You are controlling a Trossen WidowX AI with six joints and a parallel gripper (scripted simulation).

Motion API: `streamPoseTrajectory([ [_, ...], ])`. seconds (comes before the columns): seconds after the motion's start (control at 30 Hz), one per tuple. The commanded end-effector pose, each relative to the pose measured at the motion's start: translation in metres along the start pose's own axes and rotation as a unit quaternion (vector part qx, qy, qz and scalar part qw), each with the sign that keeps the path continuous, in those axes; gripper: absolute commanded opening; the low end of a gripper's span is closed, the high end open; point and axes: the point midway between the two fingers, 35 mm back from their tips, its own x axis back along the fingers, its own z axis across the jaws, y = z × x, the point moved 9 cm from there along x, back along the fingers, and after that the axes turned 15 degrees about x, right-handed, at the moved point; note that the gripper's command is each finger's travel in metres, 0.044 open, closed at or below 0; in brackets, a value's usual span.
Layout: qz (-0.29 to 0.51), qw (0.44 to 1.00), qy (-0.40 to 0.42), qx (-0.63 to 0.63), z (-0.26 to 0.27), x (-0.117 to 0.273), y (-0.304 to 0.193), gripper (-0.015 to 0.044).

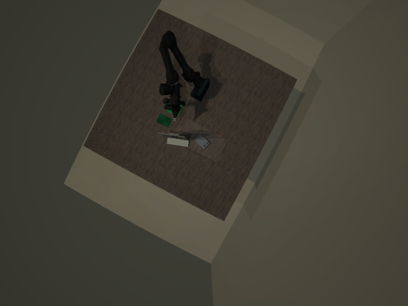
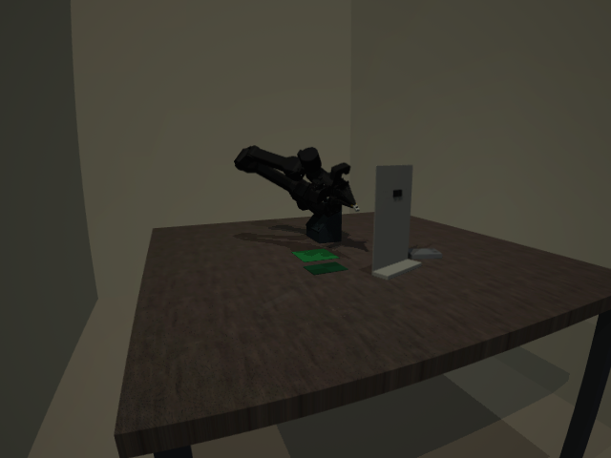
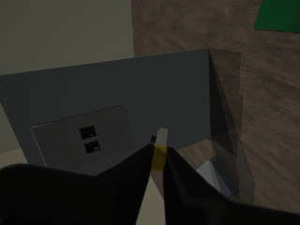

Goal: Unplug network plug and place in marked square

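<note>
My gripper [image 1: 174, 115] [image 2: 353, 204] [image 3: 159, 151] is shut on the plug [image 1: 174, 119] [image 2: 356, 209] [image 3: 159, 157], yellow with a pale tip in the wrist view. The plug is out of the socket, held in the air in front of the upright panel [image 2: 391, 226] [image 3: 173, 94] and apart from it. Two dark sockets show in the panel's plate, an upper socket [image 3: 87, 132] and a lower socket [image 3: 92, 147]. A bright green square [image 1: 180, 111] [image 2: 315, 256] lies on the table, partly hidden under my arm in the top view. The thin tab is too small to make out.
A darker green square [image 1: 161, 120] [image 2: 326, 268] lies beside the bright one. The panel's pale foot [image 1: 178, 142] [image 2: 397, 269] rests on the table. A grey box [image 1: 201, 141] [image 2: 425, 253] [image 3: 217, 180] stands beside the panel.
</note>
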Motion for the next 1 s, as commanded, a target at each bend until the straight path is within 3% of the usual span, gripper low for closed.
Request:
streamPoseTrajectory([
  [0.0,-0.025,0.998,-0.042,-0.026,-0.01,0.001,-0.002,0.0],
  [0.5,-0.156,0.966,-0.175,-0.111,-0.043,0.01,-0.004,0.0],
  [0.97,-0.301,0.91,-0.24,-0.154,-0.067,0.025,-0.004,0.0],
])
